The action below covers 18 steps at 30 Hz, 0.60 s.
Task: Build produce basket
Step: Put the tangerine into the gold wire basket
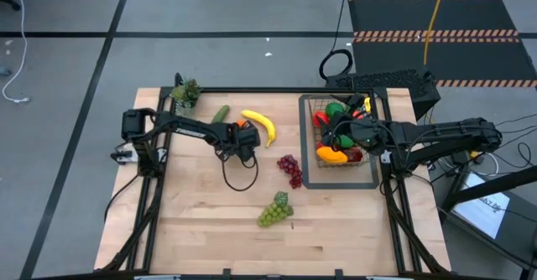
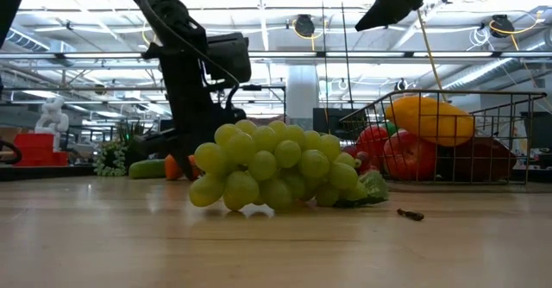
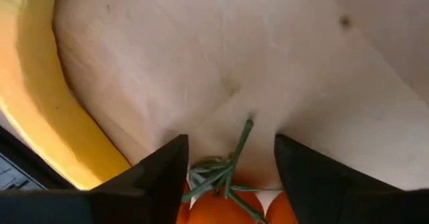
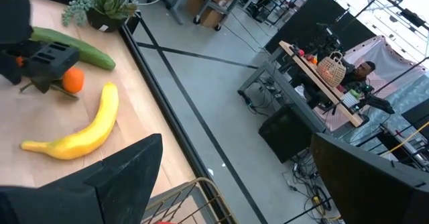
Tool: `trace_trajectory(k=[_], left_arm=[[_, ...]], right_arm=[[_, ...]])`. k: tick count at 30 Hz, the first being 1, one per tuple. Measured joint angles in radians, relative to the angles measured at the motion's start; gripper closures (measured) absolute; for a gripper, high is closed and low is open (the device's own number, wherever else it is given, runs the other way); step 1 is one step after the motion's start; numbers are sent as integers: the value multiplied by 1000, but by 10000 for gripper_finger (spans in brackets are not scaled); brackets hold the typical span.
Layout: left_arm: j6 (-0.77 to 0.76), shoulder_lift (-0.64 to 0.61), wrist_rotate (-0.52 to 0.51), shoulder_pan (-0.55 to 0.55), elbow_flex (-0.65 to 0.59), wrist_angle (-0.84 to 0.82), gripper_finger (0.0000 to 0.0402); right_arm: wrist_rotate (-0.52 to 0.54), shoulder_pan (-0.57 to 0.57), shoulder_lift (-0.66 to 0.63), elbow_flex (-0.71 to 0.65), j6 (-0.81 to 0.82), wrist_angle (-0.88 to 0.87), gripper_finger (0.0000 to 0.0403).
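My left gripper [image 1: 244,137] stands open, pointing down over a small orange fruit with a green stem [image 3: 224,207], next to the yellow banana [image 1: 262,126]; one finger is on each side of the fruit. My right gripper [image 1: 337,134] hangs open above the wire basket [image 1: 311,121], touching nothing. The basket holds red, yellow, orange and green produce and sits inside a dark grey outline on the table. The cucumber [image 1: 220,113], purple grapes [image 1: 290,170] and green grapes [image 1: 275,210] lie on the table. My left gripper comes from above with its fingers [image 3: 161,177] on either side of the orange fruit's stem end [image 3: 221,184]. The fruit sits on the table [image 2: 172,165]. I cannot tell whether the fingers touch it.
A small potted plant [image 1: 186,91] stands at the table's far left corner. A loose black cable loop [image 1: 239,178] hangs from the left arm near the gripper. The near half of the table holds only the green grapes. A person sits at a desk in the room [image 4: 365,73].
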Motion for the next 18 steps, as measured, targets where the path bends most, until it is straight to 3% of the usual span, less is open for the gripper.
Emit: trace_trajectory(k=[5, 18], left_arm=[[4, -1, 49, 36, 0, -3, 212], [-52, 2, 48, 44, -2, -3, 327]], right_arm=[[0, 0, 0, 0, 1, 0, 26], [-1, 0, 0, 0, 2, 0, 26]])
